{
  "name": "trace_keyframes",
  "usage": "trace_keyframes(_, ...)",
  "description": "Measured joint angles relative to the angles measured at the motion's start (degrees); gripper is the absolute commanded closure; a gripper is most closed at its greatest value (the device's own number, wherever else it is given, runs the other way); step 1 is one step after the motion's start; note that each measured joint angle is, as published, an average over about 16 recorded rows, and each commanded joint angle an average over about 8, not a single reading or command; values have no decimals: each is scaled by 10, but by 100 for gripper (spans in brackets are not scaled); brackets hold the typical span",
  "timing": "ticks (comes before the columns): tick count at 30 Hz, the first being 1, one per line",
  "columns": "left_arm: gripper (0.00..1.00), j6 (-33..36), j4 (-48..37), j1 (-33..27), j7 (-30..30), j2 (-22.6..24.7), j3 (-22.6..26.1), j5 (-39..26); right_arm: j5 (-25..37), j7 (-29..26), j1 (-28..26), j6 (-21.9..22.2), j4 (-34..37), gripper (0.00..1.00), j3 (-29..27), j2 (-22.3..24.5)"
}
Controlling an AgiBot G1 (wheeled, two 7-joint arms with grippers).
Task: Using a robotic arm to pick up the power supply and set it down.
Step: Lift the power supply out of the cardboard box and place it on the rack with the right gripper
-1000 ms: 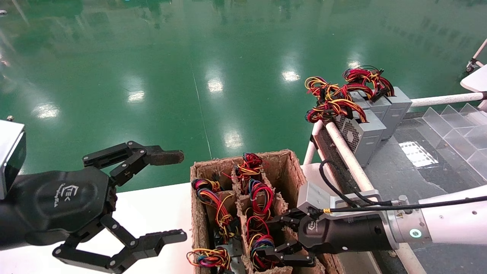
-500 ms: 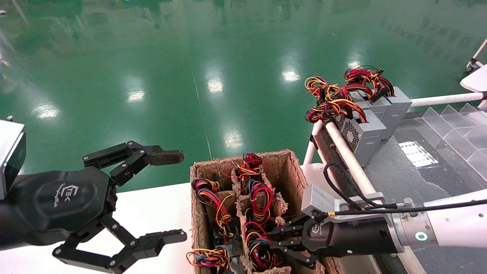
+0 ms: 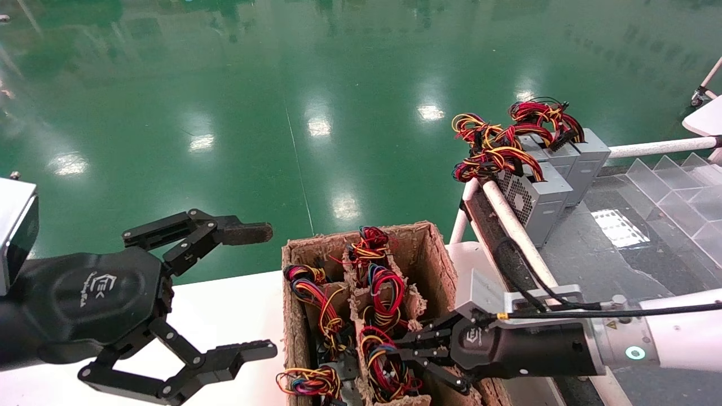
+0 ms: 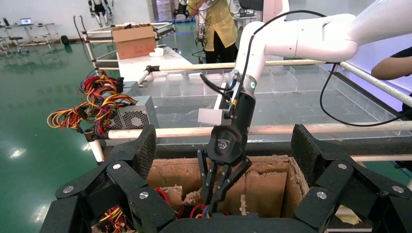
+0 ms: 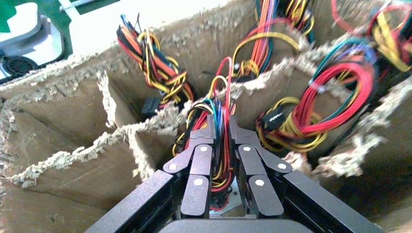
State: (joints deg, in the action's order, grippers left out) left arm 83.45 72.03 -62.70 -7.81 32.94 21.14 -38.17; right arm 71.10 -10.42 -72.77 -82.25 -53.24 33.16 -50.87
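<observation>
My right claw (image 3: 403, 354) reaches into the cardboard box (image 3: 440, 248), its fingers (image 5: 204, 167) clamped on the wire bundle (image 5: 218, 126) of the power supply (image 3: 386, 366) in a near compartment. My left claw (image 3: 248, 290) hangs open over the white bench (image 3: 225, 310).

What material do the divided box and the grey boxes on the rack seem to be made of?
The divided box looks like rough brown cardboard or pressed pulp: matte, with torn, fibrous edges. The grey boxes on the rack look like sheet metal, with a smooth dull finish and a punched vent grid. The right gripper is shut on a wire bundle, probably plastic-coated.
</observation>
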Motion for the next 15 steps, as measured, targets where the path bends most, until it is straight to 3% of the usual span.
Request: trace_keyframes(15,0,0,0,0,0,0,0,0,-100,19,39,40,-123,100,-87,83)
